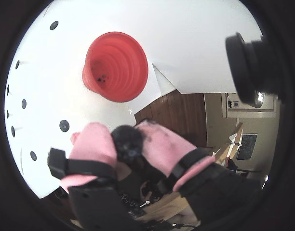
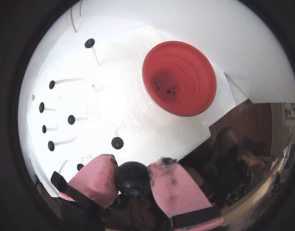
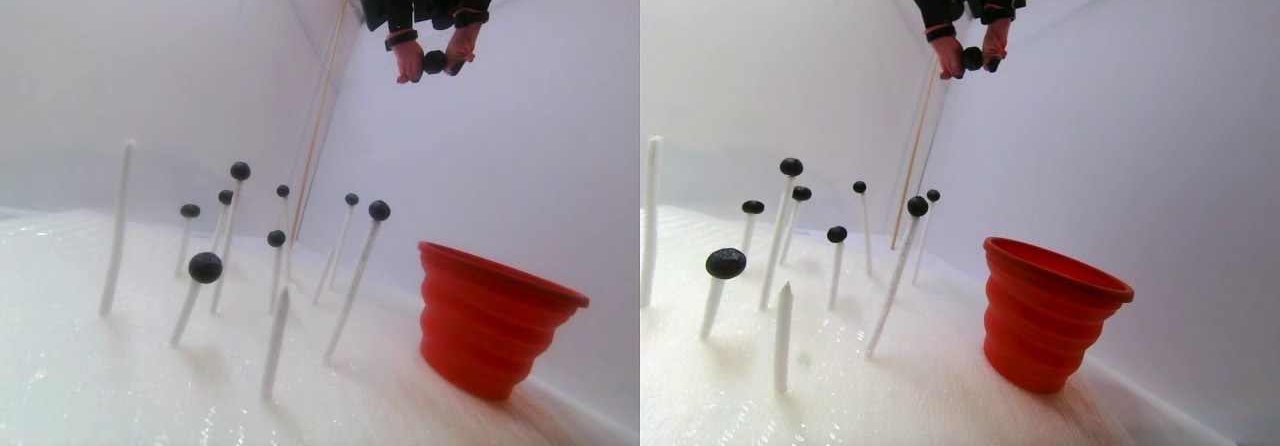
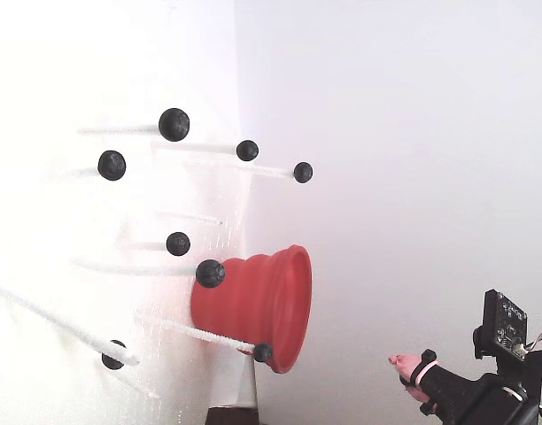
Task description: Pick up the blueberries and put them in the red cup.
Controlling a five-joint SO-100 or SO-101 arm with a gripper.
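white bench point(image 2: 138, 125) with standing white sticks point(image 3: 118, 226), most tipped with blueberries point(image 3: 205, 267). red cup point(image 2: 179, 78), upright at the right of the stereo pair view, mouth open upward; dark specks on its floor in both wrist views, probably berries already dropped, though too small to be sure. gripper point(image 2: 132, 179), pink-padded, high above the bench and pinching one dark blueberry point(image 2: 132, 178) between its pads. governing relation: in that wrist view the cup lies up and to the right of the held berry, well apart; in the stereo pair view the gripper hangs above and left of the rim, so the carry likely runs rightward. the fixed view lies on its side and shows only one pink tip; the grip is hidden there.
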